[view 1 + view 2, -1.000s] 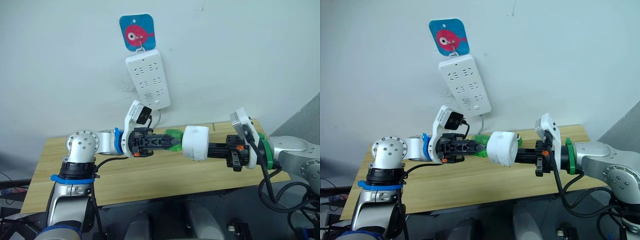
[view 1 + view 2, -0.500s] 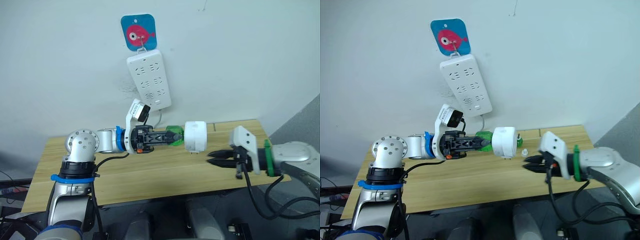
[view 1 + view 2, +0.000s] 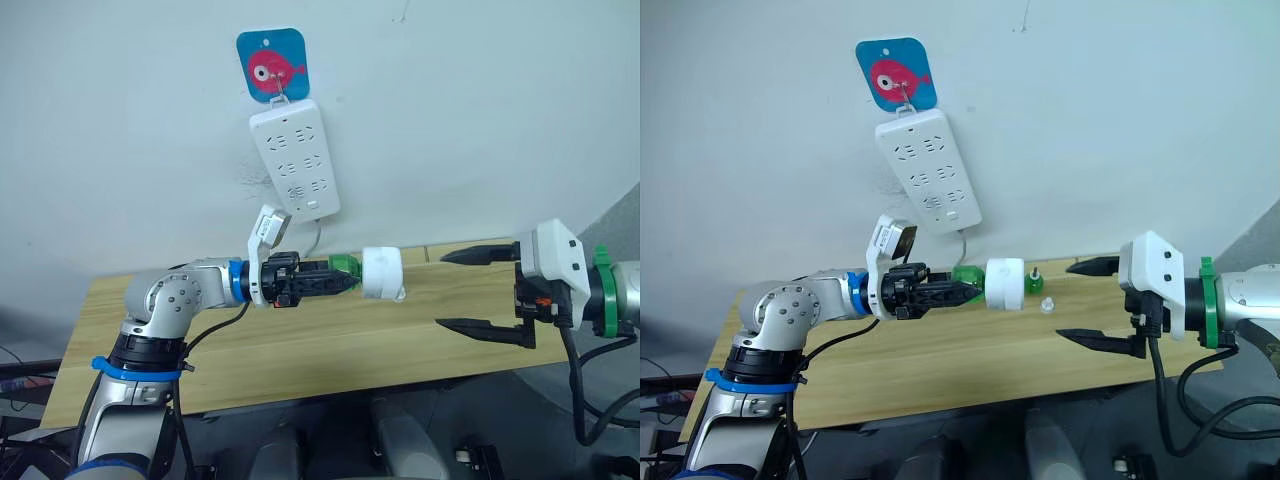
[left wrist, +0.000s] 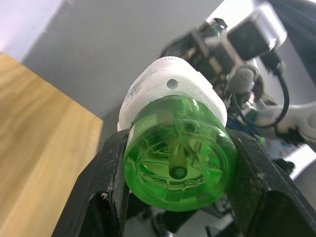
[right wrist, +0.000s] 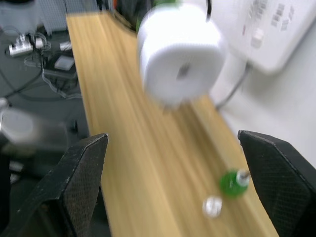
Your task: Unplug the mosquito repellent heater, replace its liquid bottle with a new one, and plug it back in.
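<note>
A pale wall [image 3: 480, 120] stands behind a long wooden surface [image 3: 300, 350]. A white power strip [image 3: 295, 157] hangs on the wall under a blue card with a pink fish [image 3: 272, 63]. The left gripper [image 3: 335, 282] reaches out over the surface, and its jaws are clamped on a green bottle [image 4: 178, 153]. The bottle sits in the round socket of the mosquito repellent heater [image 3: 382, 273], a small white unit held up in the air above the surface, below the power strip. The heater touches nothing but the bottle. The right gripper [image 3: 478, 291] is off to the right, well apart from the heater. Its jaws are spread wide and hold nothing. On the surface near the wall stands another small green bottle [image 3: 1034, 280] with a thin stick on top. A tiny white cap [image 3: 1048, 304] lies just beside it.
</note>
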`<state>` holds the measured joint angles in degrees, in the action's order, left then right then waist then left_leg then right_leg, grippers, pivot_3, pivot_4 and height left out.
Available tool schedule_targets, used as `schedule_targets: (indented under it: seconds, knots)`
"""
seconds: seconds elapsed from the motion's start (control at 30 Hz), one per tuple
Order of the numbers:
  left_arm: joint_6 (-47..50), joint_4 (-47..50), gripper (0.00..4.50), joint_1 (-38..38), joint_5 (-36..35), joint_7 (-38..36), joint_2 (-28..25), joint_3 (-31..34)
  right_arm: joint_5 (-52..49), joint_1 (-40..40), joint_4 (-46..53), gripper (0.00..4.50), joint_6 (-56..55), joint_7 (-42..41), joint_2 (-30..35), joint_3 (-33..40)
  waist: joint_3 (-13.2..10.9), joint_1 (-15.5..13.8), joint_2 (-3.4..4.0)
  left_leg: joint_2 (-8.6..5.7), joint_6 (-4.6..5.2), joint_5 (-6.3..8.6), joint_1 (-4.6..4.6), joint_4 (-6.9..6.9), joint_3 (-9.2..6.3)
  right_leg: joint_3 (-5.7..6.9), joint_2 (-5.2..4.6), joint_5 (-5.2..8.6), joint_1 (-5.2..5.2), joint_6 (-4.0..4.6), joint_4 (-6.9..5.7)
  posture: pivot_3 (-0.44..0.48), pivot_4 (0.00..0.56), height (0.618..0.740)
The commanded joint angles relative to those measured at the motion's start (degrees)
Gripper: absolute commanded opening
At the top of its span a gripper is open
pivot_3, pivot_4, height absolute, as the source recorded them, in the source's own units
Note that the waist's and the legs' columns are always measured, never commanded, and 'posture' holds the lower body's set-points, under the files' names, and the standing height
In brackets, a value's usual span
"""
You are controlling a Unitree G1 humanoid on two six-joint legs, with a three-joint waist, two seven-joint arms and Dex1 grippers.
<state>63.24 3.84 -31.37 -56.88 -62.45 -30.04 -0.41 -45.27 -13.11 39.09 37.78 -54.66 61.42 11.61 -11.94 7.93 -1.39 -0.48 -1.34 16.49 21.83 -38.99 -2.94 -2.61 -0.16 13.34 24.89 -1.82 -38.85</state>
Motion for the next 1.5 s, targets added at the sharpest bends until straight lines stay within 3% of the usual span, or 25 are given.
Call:
schedule_targets:
  seconds: [0.03, 0.37, 0.97, 1.07, 1.17, 1.43, 1.5]
  knots:
    - [-0.44, 1.49, 2.25, -0.36, -0.24, -2.66, -0.8, -0.55, -1.21, -4.6, 1.28, 4.5, 2.43, 3.83, -2.6, -3.58, 0.0, 0.02, 0.0, 0.0, 0.0, 0.0, -0.01, 0.0, 0.01, -0.01, 0.0, 0.0, 0.0, 0.0, -0.01, -0.235, 0.154, 0.74]
    - [-0.56, 2.12, 2.25, -0.45, 0.07, -3.05, -0.42, -0.98, -1.59, -14.12, 0.28, 4.5, 8.55, 8.58, -10.85, -12.92, 0.01, 0.04, 0.01, 0.01, 0.0, 0.0, 0.02, -0.01, -0.16, -0.03, -0.02, -0.01, 0.05, 0.02, -0.02, -0.225, 0.147, 0.74]
    - [1.26, 2.52, 2.25, -0.93, -1.21, -2.99, -0.08, -0.74, -0.59, -14.15, -0.32, 4.5, 9.55, 6.31, -12.43, -15.08, 0.01, 0.03, 0.01, 0.0, 0.0, 0.0, 0.01, -0.01, -0.23, -0.01, -0.04, -0.01, 0.05, 0.01, -0.03, -0.222, 0.149, 0.74]
    - [1.59, 2.81, 2.25, -0.86, -1.3, -3.09, -0.1, -0.71, -0.41, -14.07, -0.16, 3.9, 9.28, 5.9, -12.56, -15.22, 0.01, 0.03, 0.01, 0.0, 0.0, 0.0, 0.01, -0.01, -0.25, -0.01, -0.04, -0.01, 0.05, 0.02, -0.03, -0.221, 0.15, 0.74]
    - [2.04, 3.07, 2.25, -0.77, -1.51, -2.71, 0.05, -0.43, 0.46, -13.91, 0.0, 2.94, 8.65, 5.21, -12.46, -15.54, 0.01, 0.03, 0.02, 0.0, 0.0, 0.0, 0.01, -0.01, -0.25, -0.01, -0.04, -0.01, 0.05, 0.02, -0.03, -0.221, 0.151, 0.74]
    - [4.02, 0.89, 2.25, -2.35, -0.71, -0.48, 0.13, 0.1, 2.63, -12.67, -0.35, 2.94, 7.03, 3.91, -12.84, -15.67, 0.01, 0.03, 0.02, 0.01, 0.0, 0.0, 0.01, -0.01, -0.29, 0.0, -0.04, -0.01, 0.05, 0.02, -0.04, -0.221, 0.151, 0.74]
    - [2.72, 0.25, 3.0, -2.41, 1.39, -1.04, -1.42, -0.63, 4.97, -11.98, -1.14, 2.94, 4.91, 3.39, -12.51, -16.09, 0.01, 0.02, 0.02, 0.0, 0.0, 0.0, 0.01, -0.01, -0.28, 0.0, -0.04, -0.01, 0.05, 0.02, -0.04, -0.221, 0.151, 0.74]
